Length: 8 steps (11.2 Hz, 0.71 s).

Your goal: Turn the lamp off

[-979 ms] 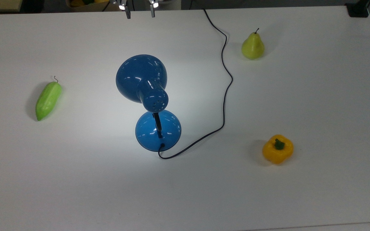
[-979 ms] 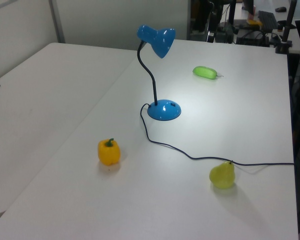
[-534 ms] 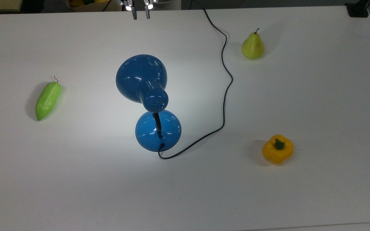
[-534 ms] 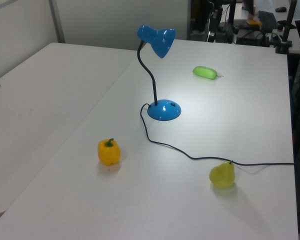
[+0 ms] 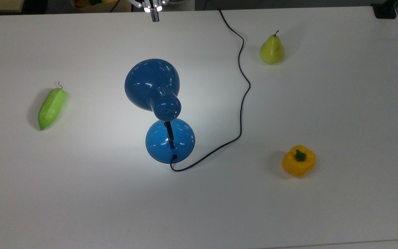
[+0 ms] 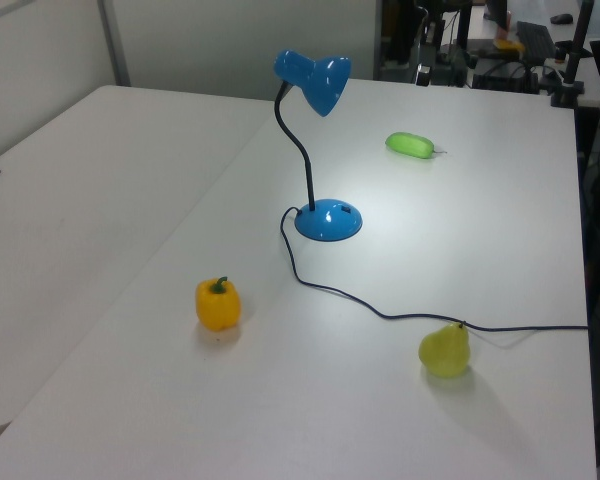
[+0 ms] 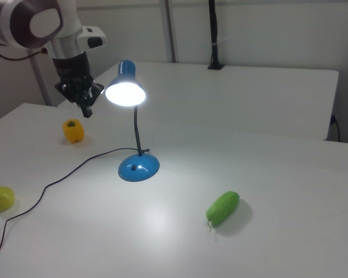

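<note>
1. Lamp (image 5: 159, 103) stands near the middle of the white table (image 5: 340, 114). Blue bell shade tilts toward the top view's upper left; the thin black neck rises from the round blue base (image 5: 170, 140).
2. Lamp is lit: in the right view the shade mouth (image 7: 126, 93) glows white, and a bright pool lies on the table around the base.
3. Black cord (image 5: 242, 100) leaves the base at the top view's lower side, curls right, then winds up to the far table edge.
4. Gripper (image 5: 154, 15) hangs at the top view's upper edge, over the far rim of the table, well apart from the lamp. Fingers look pressed together, nothing between them. In the right view it sits at (image 7: 86, 108), pointing down, left of the shade and about level with it; the finger gap is hard to read there.
5. Green cucumber-like vegetable (image 5: 51, 108) lies at the top view's left, well apart from the lamp.
6. Pear (image 5: 272, 49) lies on its side at the top view's upper right, just right of the cord.
7. Yellow bell pepper (image 5: 298, 160) sits at the top view's lower right, stem up.
</note>
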Available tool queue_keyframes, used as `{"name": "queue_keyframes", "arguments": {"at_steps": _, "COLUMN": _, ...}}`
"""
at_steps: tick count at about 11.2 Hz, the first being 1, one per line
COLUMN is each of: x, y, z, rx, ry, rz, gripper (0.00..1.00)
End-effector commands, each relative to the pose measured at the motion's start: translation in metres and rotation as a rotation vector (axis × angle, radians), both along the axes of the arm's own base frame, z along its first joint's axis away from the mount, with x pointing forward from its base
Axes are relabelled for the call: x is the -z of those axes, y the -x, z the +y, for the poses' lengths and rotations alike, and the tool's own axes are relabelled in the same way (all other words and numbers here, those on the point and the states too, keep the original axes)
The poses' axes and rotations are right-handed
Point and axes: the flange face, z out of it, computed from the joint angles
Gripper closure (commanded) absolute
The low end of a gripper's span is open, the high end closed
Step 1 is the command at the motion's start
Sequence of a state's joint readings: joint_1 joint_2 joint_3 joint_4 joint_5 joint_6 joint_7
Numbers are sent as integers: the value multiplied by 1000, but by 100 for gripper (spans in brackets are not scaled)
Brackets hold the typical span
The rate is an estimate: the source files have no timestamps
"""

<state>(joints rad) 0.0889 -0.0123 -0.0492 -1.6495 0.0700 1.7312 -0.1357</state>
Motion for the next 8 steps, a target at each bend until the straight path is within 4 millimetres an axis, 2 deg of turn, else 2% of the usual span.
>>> {"name": "queue_keyframes", "arguments": {"at_steps": 1, "x": 5, "y": 4, "z": -1, "rx": -22, "ry": -25, "rz": -1, "gripper": 100}}
{"name": "queue_keyframes", "arguments": {"at_steps": 8, "x": 3, "y": 10, "z": 3, "rx": -28, "ry": -35, "rz": 33, "gripper": 100}}
